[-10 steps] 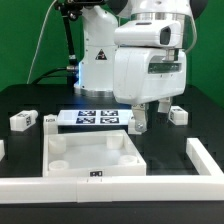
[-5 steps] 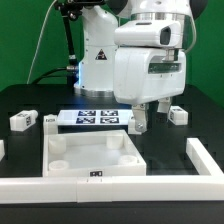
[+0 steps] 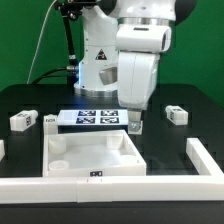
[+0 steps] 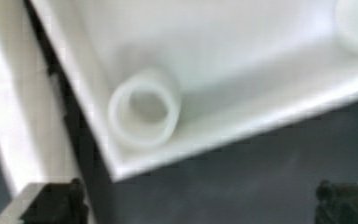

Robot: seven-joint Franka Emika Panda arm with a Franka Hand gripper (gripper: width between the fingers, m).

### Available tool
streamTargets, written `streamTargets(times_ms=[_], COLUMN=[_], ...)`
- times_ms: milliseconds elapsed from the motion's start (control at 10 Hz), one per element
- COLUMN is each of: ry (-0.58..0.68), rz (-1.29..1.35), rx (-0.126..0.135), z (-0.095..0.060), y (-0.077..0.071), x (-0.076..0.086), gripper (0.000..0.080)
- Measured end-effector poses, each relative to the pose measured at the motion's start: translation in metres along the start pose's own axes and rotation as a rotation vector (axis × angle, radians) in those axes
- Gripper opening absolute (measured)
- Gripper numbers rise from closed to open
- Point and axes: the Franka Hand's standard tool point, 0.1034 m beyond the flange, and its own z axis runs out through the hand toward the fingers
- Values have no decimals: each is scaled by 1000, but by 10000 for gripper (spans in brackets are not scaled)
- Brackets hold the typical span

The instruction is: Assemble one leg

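Note:
Two legs, small white blocks with marker tags, lie on the black table: one (image 3: 22,119) at the exterior view's left, one (image 3: 176,113) at its right. My gripper (image 3: 136,123) hangs low between them, just to the right of the near right corner of the white tray (image 3: 95,155). It is apart from both legs. In the wrist view the gripper (image 4: 201,200) is open, its dark fingertips (image 4: 51,200) wide apart with only bare table between them. Beyond it is a tray corner with a round socket (image 4: 144,105).
A white L-shaped rail (image 3: 205,165) runs along the table's front and right side. A blurred white strip (image 4: 7,100) lies beside the tray in the wrist view. The robot base (image 3: 100,60) stands behind the marker board.
The hand has turned about its vertical axis, so it now looks narrower in the exterior view, and it has shifted slightly left. The legs and tray have not moved.

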Motion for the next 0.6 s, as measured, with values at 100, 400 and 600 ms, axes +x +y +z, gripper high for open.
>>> streamTargets(times_ms=[100, 400, 600], ry=[-5, -6, -6], rz=[2, 14, 15], rx=[10, 11, 11], z=[0, 1, 1], y=[1, 1, 1], x=[-16, -21, -22], gripper=[650, 650, 650])
